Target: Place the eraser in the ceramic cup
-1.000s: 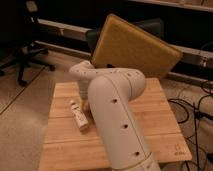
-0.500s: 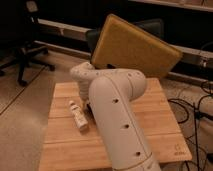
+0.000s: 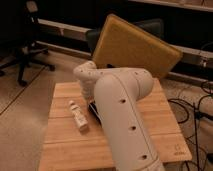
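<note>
In the camera view the arm (image 3: 122, 115) hid eraser and ceramic cup, its end effector (image 3: 93, 108) a dark sliver at three o'clock of the white bottle (image 3: 77, 116) on the worktop (image 3: 60, 145), apart or together we could not tell; we judged grasping in hand, next needing a firm hold.

Worktop (image 3: 65, 145): the white arm (image 3: 125, 115) runs from the near edge to the centre and blocks passage across the middle. The tool (image 3: 93, 107) sits low under the arm's bend, mostly hidden. A white bottle-like object (image 3: 77, 116) lies just left of it, narrowing that side. The far-left strip and the right side are open. A yellow board (image 3: 132, 47) leans at the rear edge, closing approach from behind.
</note>
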Action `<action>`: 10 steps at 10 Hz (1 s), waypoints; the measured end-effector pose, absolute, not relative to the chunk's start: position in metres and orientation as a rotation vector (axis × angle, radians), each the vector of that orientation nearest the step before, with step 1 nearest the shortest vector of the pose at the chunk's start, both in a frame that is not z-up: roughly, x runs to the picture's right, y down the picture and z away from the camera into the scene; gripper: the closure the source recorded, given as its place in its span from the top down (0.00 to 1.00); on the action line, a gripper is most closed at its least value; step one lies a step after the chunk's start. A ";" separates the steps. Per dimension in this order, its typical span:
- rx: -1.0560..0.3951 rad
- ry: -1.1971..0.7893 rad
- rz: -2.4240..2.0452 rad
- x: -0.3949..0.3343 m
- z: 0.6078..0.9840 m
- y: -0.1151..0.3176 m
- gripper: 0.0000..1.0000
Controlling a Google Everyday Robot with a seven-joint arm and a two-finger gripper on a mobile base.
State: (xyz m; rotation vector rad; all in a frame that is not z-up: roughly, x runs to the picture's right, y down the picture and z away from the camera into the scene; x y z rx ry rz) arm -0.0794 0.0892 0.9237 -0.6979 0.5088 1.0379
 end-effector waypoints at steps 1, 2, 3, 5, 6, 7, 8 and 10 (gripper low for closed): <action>-0.656 0.483 1.065 -0.076 0.917 0.070 0.00; -0.603 0.445 1.092 -0.074 0.906 0.045 0.00; -0.572 0.416 1.105 -0.075 0.896 0.029 0.00; -0.503 0.346 1.111 -0.085 0.874 -0.004 0.00; -0.451 0.288 1.101 -0.097 0.853 -0.027 0.00; -0.422 0.264 1.095 -0.101 0.843 -0.038 0.00; -0.392 0.244 1.092 -0.103 0.834 -0.051 0.00; -0.333 0.196 1.108 -0.103 0.817 -0.082 0.00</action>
